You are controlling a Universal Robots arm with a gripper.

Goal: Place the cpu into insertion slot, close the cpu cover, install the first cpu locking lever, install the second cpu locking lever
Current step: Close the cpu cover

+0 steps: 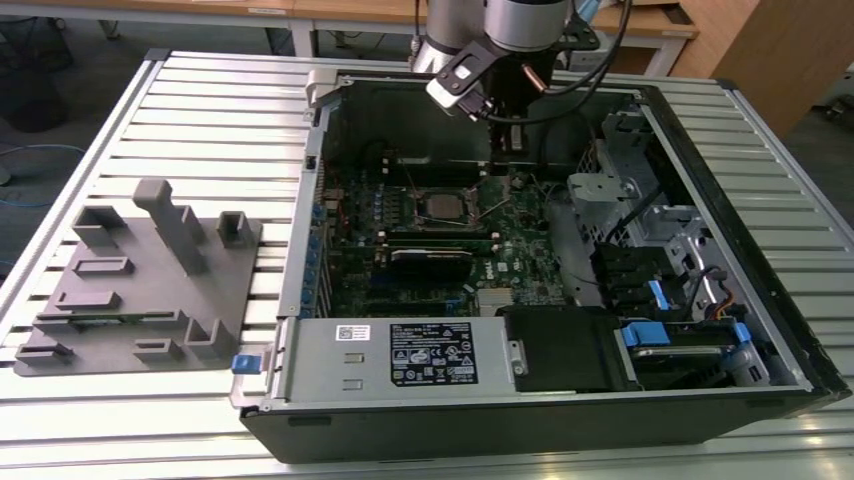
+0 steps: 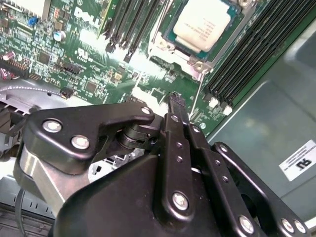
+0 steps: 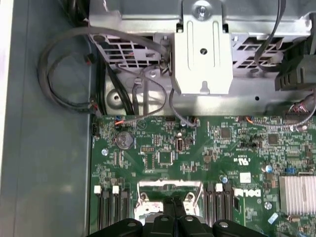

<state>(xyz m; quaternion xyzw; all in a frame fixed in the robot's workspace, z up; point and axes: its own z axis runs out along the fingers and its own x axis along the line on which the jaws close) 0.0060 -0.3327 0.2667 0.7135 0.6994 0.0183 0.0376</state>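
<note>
Already the cpu [image 2: 202, 22] sits in the insertion slot [image 2: 169, 33], the cpu cover [image 2: 160, 49] apparently flat around it. In the exterior view it lies to that view's left of the gripper [image 1: 505, 155] and nearer the camera. The gripper hangs just off the slot's corner, fingers pressed together on nothing visible, a thin lever [image 2: 196, 91] beside its tip — the green board [image 2: 74, 59] carries white lettering and the case a printed label [image 1: 430, 352], both left unread.
</note>
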